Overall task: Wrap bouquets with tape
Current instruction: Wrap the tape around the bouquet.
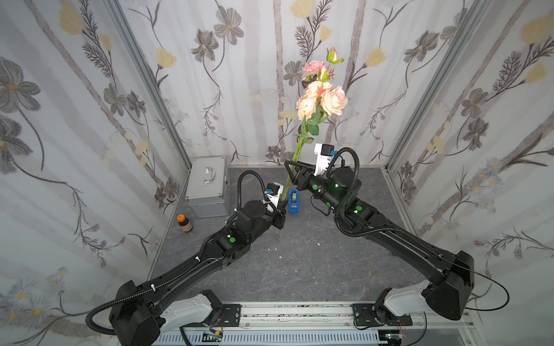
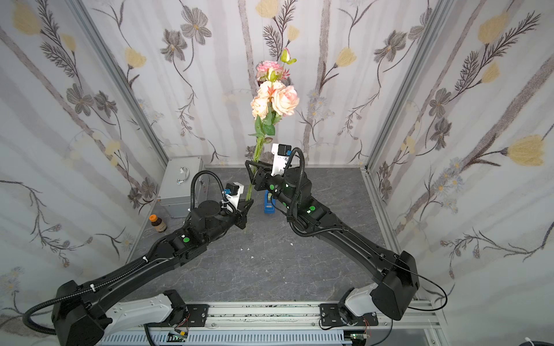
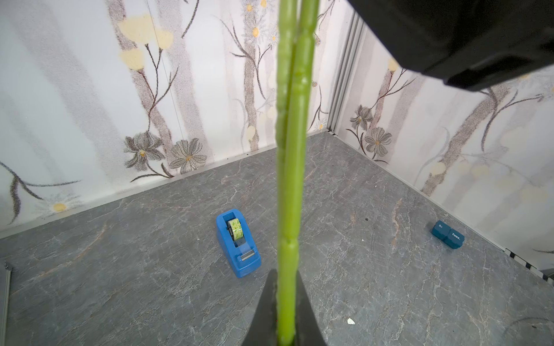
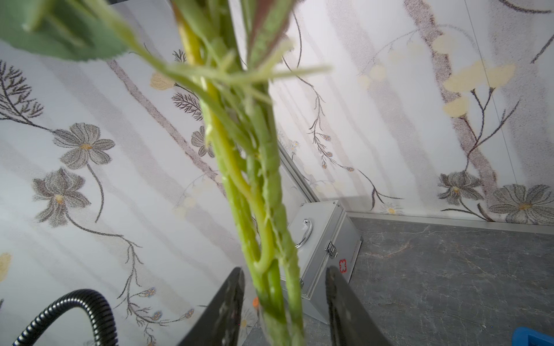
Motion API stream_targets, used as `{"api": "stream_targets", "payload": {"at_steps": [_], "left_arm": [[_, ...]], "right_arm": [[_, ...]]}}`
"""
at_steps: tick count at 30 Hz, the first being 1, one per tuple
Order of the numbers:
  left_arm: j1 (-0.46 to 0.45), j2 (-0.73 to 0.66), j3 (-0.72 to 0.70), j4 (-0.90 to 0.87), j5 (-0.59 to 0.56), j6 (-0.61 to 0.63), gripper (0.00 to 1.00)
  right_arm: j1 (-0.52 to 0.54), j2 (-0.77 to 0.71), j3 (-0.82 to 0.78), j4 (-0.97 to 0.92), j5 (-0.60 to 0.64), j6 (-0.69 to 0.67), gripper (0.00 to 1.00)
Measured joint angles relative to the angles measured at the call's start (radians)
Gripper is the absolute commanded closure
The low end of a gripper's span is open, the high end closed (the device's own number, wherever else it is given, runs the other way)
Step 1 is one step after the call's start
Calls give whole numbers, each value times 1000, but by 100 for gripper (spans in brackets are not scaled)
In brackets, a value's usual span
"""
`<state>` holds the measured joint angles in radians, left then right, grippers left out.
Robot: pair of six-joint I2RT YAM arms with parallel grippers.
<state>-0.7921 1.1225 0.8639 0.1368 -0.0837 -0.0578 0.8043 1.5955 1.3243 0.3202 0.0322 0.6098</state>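
Your left claw (image 3: 285,274) clamps the bouquet (image 1: 322,99) low on its stems (image 1: 296,154); your right claw (image 4: 284,269) straddles them higher up (half open, not gripping).

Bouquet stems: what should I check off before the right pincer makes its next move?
1. Grip of left pincer on stems: ok, shut tight on them.
2. Stems between the jaws of right pincer: ok.
3. Grip of right pincer: not ok, gaps show on both sides.
4. Upright bouquet: ok.
5. Blue tape dispenser standing on the table, roll in place: ok.
6. Tape on stems: cannot tell.
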Motion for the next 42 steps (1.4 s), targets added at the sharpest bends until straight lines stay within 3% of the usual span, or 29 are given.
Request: {"api": "stream_targets", "payload": {"at_steps": [7,11,12,15,19,28,36,42], "left_arm": [[-5,0,0,-3,-15,7,100],[-6,0,3,-3,-28,10,100],[-6,0,4,-3,-29,10,100],[-6,0,7,-8,-23,17,85],[13,-10,10,-6,23,4,55],[57,-46,-5,45,313,-47,33],[61,-44,-9,77,496,-47,26],[61,-31,-9,121,594,-59,35]], "right_arm": [[2,64,58,-35,14,-1,78],[2,74,74,-48,19,-18,100],[0,73,74,-53,19,-19,100],[2,45,51,-54,18,-41,100],[-1,-59,-42,-14,-6,-98,100],[-43,-263,-249,203,-277,-215,100],[-63,-289,-262,259,-433,-237,100],[-63,-277,-262,309,-562,-228,100]]}}
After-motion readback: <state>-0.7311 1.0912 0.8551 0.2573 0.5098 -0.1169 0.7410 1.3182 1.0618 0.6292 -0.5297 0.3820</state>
